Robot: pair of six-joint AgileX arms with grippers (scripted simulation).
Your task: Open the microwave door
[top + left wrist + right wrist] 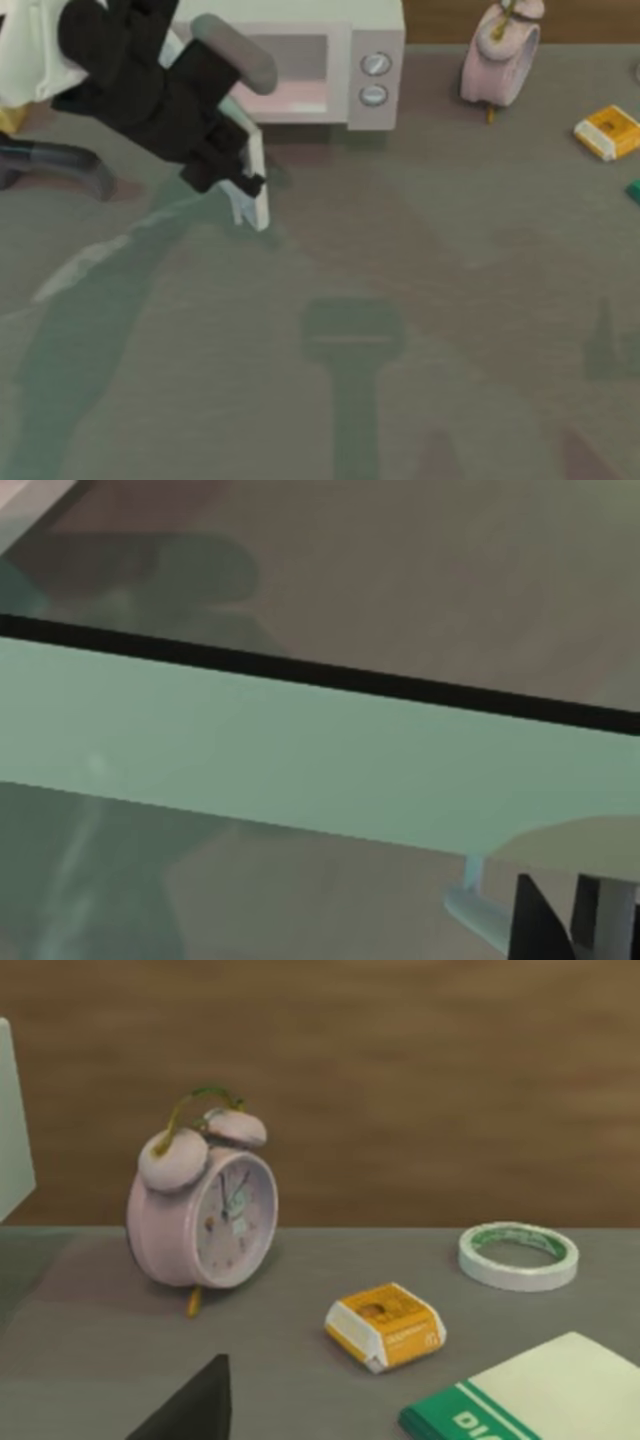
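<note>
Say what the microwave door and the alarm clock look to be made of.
Microwave door: seemingly glossy white plastic or painted metal, smooth and flat, swung open at the left end effector. Alarm clock: likely painted metal or plastic, matte pink, with smooth rounded bells.

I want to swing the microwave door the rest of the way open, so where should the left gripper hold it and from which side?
Grip the free outer edge of the microwave door, coming from the table's left side, where the left gripper sits. The door stands swung out from the microwave, seen edge-on as a thin upright panel, so fingers could pinch across its thickness, far from the hinge.
</note>
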